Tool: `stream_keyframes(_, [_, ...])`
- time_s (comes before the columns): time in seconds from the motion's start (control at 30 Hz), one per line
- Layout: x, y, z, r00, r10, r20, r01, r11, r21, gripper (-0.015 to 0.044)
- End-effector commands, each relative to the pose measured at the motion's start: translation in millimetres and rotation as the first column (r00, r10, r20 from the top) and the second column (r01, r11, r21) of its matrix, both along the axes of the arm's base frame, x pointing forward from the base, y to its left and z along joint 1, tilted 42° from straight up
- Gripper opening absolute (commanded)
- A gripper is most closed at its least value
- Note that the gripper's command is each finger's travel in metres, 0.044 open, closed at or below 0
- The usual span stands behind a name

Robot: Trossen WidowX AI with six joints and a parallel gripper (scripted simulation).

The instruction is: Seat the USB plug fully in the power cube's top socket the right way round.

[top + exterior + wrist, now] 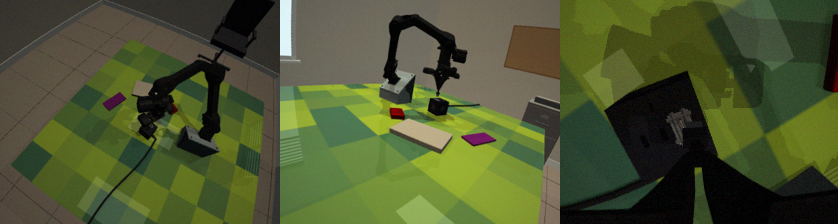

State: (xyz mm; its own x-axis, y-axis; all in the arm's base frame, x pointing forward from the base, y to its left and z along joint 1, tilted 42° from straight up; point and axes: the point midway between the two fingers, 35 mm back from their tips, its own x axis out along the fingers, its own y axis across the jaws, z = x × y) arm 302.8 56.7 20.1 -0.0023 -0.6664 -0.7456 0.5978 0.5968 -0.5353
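Observation:
The black power cube [148, 131] [438, 106] [642, 122] stands on the table, with slots and pale socket metal [679, 126] on its top. My gripper [438, 91] [697, 158] points down over the cube, shut on the USB plug. The plug [438, 94] [694, 131] is a small dark block at the fingertips, partly hidden by them in the wrist view. In the exterior view it appears just above the cube's top, with a small gap. The cube looks turned at an angle to the fingers in the wrist view. Which way round the plug faces is too dark to tell.
A black cable [126, 174] [463, 105] runs from the cube. A red block [175, 108] [397, 113] [832, 60], a beige slab [142, 88] [421, 134] and a flat purple piece [114, 101] [478, 138] lie around it. The grey arm base [198, 144] [397, 91] stands near the cube.

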Motion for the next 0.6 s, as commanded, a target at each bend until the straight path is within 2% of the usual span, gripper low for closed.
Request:
stream_keyframes(0.0, [-0.1,0.1,-0.2,0.994,-0.079,0.071,0.079,0.997,0.003,0.0000])
stream_keyframes(0.57, [-0.1,0.1,-0.2,0.852,-0.391,0.349,0.391,0.918,0.073,0.0000])
